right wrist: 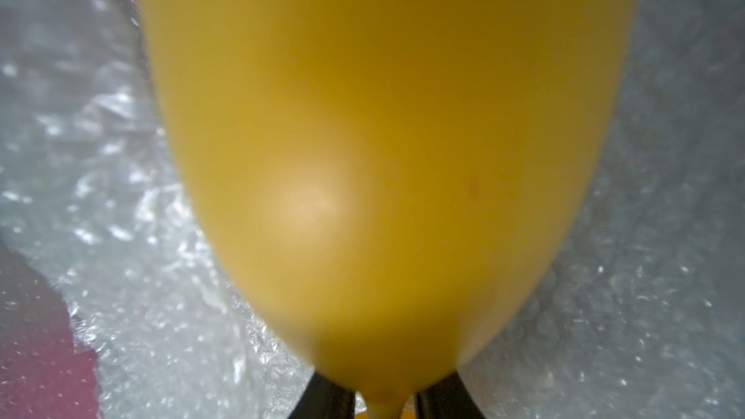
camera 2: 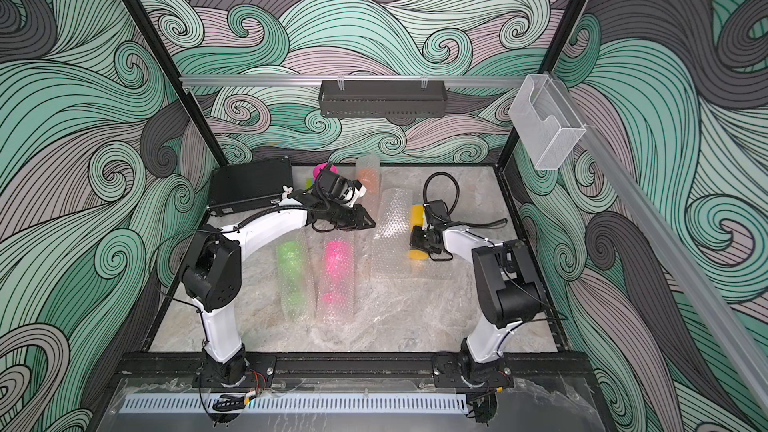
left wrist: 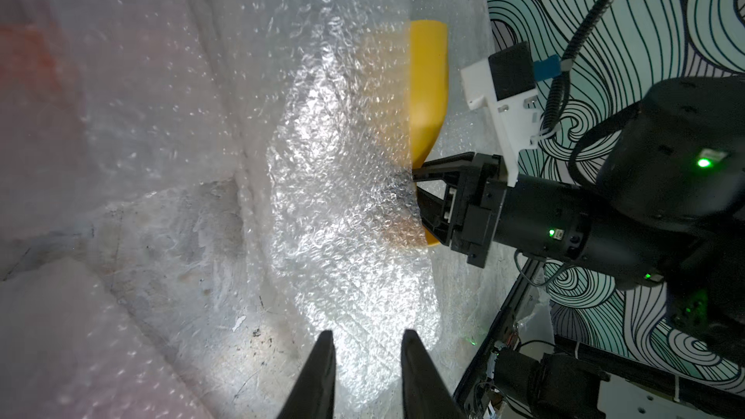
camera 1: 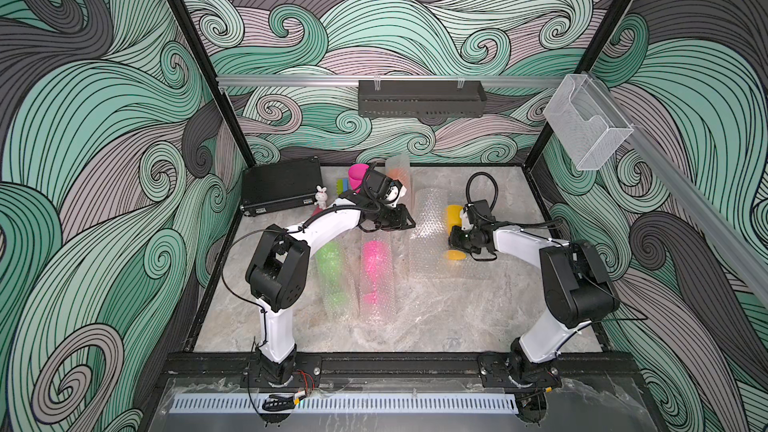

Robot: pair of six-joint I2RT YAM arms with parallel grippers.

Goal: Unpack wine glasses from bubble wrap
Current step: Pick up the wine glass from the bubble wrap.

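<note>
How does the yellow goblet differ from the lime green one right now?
The yellow goblet lies bare on an opened bubble wrap sheet; the lime green goblet sits inside a rolled bubble wrap tube. The right gripper is closing its jaws on the yellow goblet's stem; nothing grips the lime green goblet. Both are stemmed goblets lying on their sides.

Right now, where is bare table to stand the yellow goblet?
Bare table runs along the near edge, in front of the wrapped green tube and pink tube. The far right corner behind the right gripper and yellow goblet is also free. Crowded: far left, by the black case, rabbit and pink goblet.
</note>
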